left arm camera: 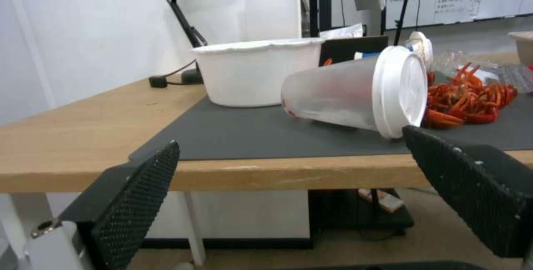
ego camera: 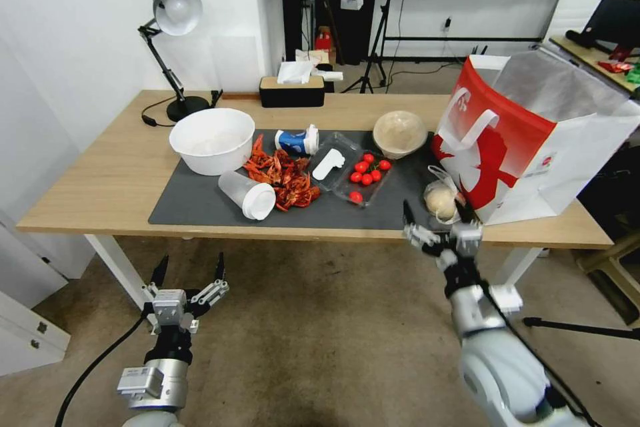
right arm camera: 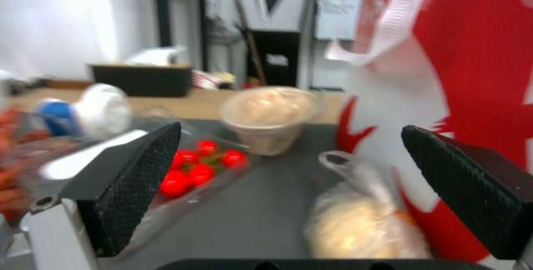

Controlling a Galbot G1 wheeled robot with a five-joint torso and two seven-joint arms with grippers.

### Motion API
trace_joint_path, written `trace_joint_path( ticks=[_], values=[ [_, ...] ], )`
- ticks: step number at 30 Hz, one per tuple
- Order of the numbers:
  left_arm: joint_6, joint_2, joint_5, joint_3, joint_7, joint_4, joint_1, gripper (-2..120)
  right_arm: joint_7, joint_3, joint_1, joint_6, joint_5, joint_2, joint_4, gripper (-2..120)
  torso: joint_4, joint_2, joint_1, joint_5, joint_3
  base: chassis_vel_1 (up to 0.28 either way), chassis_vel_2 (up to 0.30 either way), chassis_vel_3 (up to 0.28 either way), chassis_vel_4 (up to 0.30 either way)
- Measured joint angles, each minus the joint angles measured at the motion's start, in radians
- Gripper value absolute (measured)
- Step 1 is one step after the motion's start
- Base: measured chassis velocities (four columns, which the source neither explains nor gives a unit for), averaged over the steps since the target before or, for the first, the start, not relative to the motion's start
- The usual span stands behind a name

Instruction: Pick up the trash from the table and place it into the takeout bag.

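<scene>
While the left pincer [ego camera: 189, 273] hangs low over the carpet in front of the surface [ego camera: 93, 193], fingers spread and holding nothing, the right pincer [ego camera: 437, 213] sits at the near edge of the surface, also spread wide and empty. Just beyond its tips lies the clear bag with a round tan item [ego camera: 441, 200], resting on the right end of the dark grey mat [ego camera: 193, 203] and touching the front of the takeout bag [ego camera: 533, 147].

That bag stands upright at the right end of the surface, its mouth open and silver lining showing, one corner close to the near edge. A tan lidded bowl [ego camera: 400, 133] sits behind the clear bag, near the takeout bag's left side.

On the mat's middle lies a clear tray of red cherry tomatoes [ego camera: 365, 175], and left of it a pile of red shells [ego camera: 283, 177]. A blue-white paper cup [ego camera: 298, 141] lies on its side behind the pile. A translucent white-lidded cup [ego camera: 248, 195] lies tipped over near the mat's front edge, lid toward the robot. A big white bowl [ego camera: 212, 140] stands on the mat's left corner.

Bare wood stretches left of the mat. A desk lamp [ego camera: 172, 33] and a tissue box [ego camera: 292, 88] stand along the far edge. Open carpet lies between the two arms.
</scene>
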Motion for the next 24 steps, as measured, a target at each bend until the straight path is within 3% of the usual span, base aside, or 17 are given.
trace_joint_path(
  ticks=[7,24],
  values=[
    [0.001,0.0,0.002,-0.006,-0.001,-0.013,0.012,100,0.122,-0.003,0.092,-0.185,0.07,-0.014,0.005,100,0.0,0.0,0.0,-0.0001,0.0,0.0,0.0,0.0,0.0],
    [-0.002,-0.016,0.037,0.004,0.0,-0.019,0.029,100,0.212,0.024,0.124,-0.311,0.149,-0.015,-0.04,100,-0.0001,0.0,0.0,0.0001,0.0,0.0,0.0,0.0,0.0]
  ],
)
